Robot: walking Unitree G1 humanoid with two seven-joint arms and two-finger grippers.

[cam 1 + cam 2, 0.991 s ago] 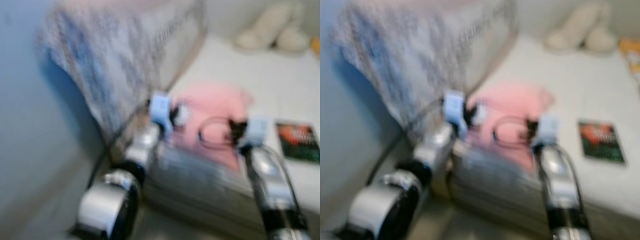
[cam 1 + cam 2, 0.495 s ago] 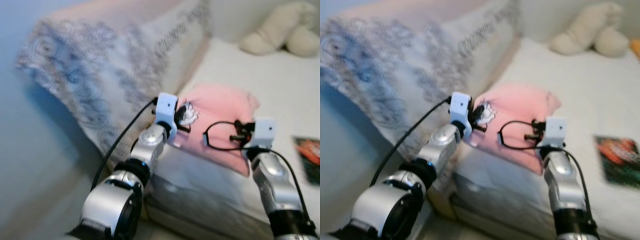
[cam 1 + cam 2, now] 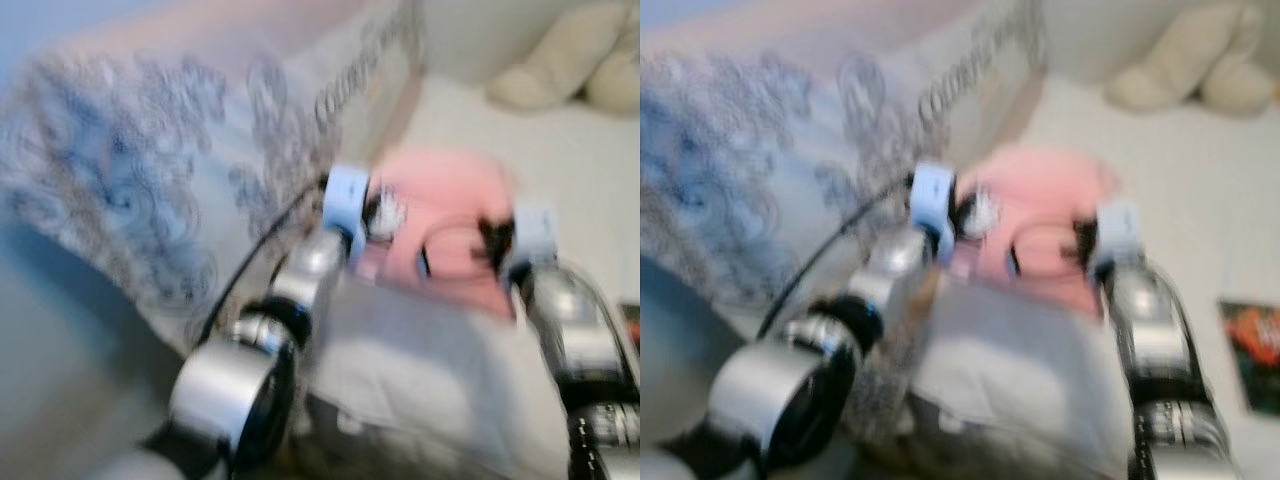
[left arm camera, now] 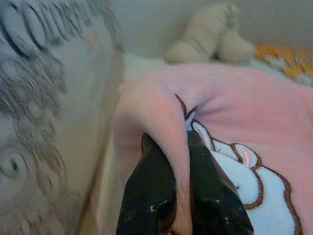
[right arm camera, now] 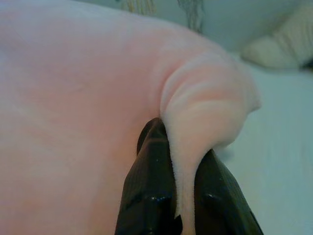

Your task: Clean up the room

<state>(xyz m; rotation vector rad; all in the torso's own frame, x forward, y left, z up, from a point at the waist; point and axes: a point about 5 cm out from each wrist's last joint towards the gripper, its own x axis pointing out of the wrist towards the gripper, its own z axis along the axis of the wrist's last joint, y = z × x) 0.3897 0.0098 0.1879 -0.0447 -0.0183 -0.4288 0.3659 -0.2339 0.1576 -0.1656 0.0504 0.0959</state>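
The left hand (image 4: 180, 196) is pinched tight on a fold of the pink pillow (image 4: 274, 112), its two black fingers (image 4: 151, 196) pressing the fleece between them, just beside a white, brown-edged embroidered figure (image 4: 239, 176) on the cloth. The right hand (image 5: 183, 196) is likewise clamped on a raised ridge of the same pink pillow, the fleece standing up in a hump between its fingers (image 5: 149, 186).

In the blurred head views, both hands sit at the near edge of the pink pillow, the left hand at its left corner and the right hand at its right corner. The pink pillow lies on the white bed (image 3: 580, 170), at the bed's near left part. To the left of the pink pillow hangs a pale cloth with blue-grey swirl patterns (image 3: 150, 180). Beyond the pink pillow, at the far side of the bed, rests a cream plush toy (image 3: 1200, 60). To the right of the pink pillow, well apart, a dark book with a red cover picture (image 3: 1258, 355) lies on the bed.
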